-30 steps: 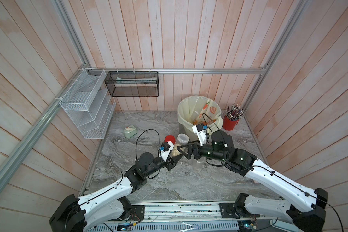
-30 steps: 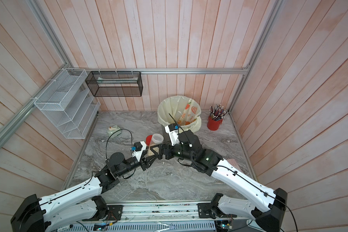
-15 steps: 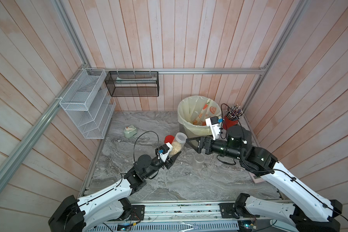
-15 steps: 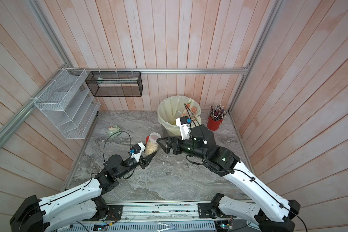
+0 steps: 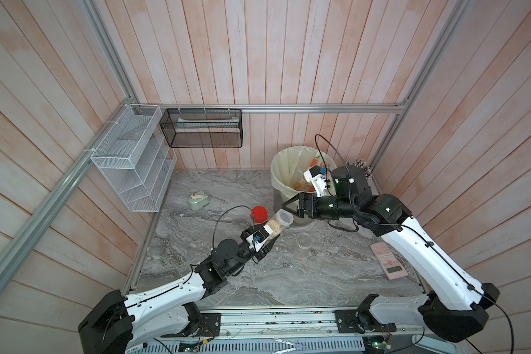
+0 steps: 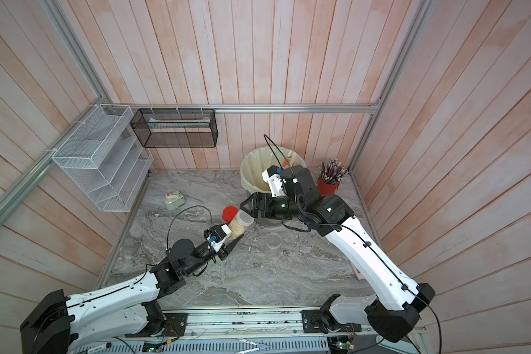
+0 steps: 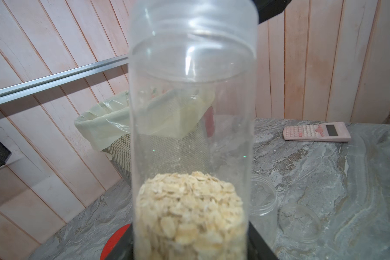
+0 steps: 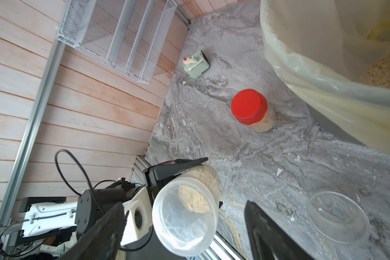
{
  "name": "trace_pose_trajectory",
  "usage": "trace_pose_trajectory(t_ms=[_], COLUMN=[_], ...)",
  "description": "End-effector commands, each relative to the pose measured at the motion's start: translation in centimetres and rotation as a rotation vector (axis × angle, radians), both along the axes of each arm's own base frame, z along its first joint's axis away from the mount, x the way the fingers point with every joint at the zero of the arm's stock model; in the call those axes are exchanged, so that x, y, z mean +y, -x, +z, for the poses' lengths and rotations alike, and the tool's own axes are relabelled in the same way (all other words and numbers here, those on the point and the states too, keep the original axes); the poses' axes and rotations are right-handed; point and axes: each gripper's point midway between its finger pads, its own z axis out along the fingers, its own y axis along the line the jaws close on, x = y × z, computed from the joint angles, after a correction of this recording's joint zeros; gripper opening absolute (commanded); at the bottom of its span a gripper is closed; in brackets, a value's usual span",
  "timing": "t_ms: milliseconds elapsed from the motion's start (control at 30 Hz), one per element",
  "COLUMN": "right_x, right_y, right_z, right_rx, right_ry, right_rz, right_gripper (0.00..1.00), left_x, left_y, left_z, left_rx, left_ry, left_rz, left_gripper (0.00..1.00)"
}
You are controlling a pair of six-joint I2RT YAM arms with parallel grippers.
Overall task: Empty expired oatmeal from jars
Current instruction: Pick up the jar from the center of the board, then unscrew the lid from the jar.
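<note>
Tilted jar point(image 5: 277, 226) before bin point(image 5: 274, 176), calculator point(image 5: 388, 261) far right, rack point(image 5: 131, 162) left

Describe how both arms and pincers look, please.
Left arm and right arm match: white links, black joints. Left pincer and right pincer: black tapered fingers, white camera block, looping black cable.

Robot test cell, wood-panelled walls point(image 5: 258, 61), aluminium frame point(image 5: 288, 108)
</note>
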Motion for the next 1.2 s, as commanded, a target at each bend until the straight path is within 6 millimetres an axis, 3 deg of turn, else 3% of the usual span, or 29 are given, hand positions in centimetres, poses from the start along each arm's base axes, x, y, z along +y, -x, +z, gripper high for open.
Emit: trace_pose_trajectory(t_ms=[0,533,767,967,1167], right_x=[-0.1,1.5,1.2,0.8,2.5], right_y=[1.2,1.1,1.1,1.1,2.5], right_z=[-0.6,-2.4,-2.5,-2.8,-0.3], right_rx=[0.025,0.01,-0.007,-0.044,-0.278], right_ry=[0.055,0.167,0.176,0.21,0.1], right_rz=[0.049,0.098,0.093,0.096,0.278], right_gripper=[0.85,0.76,0.65,0.45,0.39], left_x=[0.1,-0.1,-0.1,-0.5,-1.5], left_y=[-0.3,-0.4,-0.3,0.1,2.2], left_z=[1.3,0.7,0.4,0.4,0.9], left_rx=[-0.047,-0.039,-0.023,0.0,0.072], left_ry=[0.008,-0.012,-0.012,0.0,0.08], left_rz=[0.024,0.024,0.019,-0.014,-0.153], left_gripper=[0.08,0.07,0.07,0.07,0.06])
